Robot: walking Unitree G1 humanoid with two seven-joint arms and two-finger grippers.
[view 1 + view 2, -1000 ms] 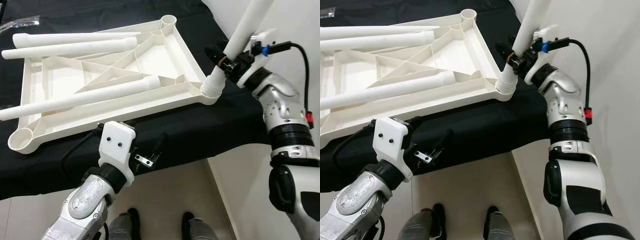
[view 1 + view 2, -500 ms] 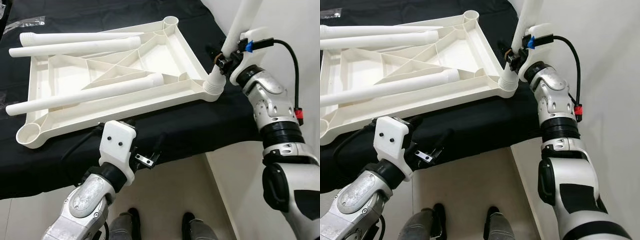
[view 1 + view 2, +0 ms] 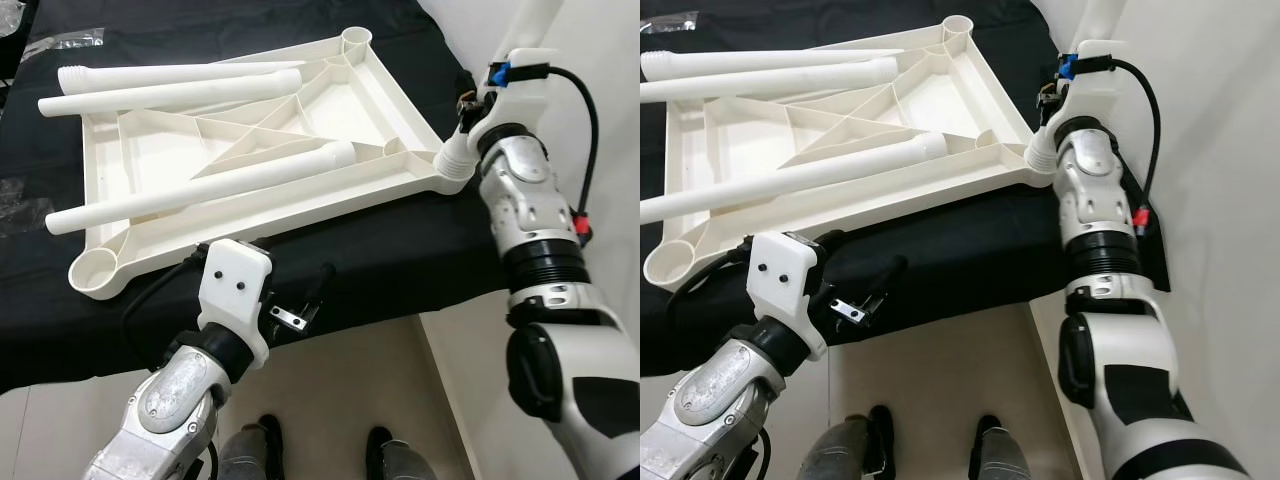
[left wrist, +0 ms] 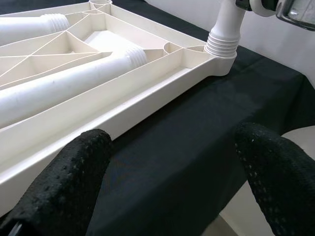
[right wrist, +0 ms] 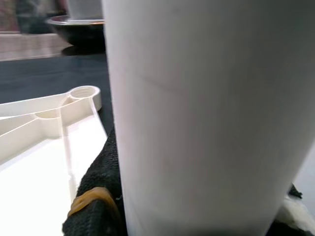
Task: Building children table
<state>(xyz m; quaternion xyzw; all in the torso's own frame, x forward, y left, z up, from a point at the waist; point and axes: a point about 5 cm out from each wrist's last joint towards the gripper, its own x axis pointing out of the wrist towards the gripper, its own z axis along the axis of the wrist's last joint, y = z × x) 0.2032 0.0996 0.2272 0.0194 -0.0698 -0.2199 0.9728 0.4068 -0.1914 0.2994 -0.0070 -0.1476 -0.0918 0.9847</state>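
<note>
Black cloth covers the tabletop before us, and on it lies the white children's table top, turned underside up with its ribs showing. Three loose legs lie across it, pointing toward 9 o'clock. At about 2 o'clock our right hand is pinched around a fourth leg, which stands nearly upright with its threaded end seated in the corner socket. Our left hand hovers at 6 o'clock by the near edge of the cloth, its black fingers spread wide and holding nothing, aimed at the table top's near rim. Pale floor shows below.
</note>
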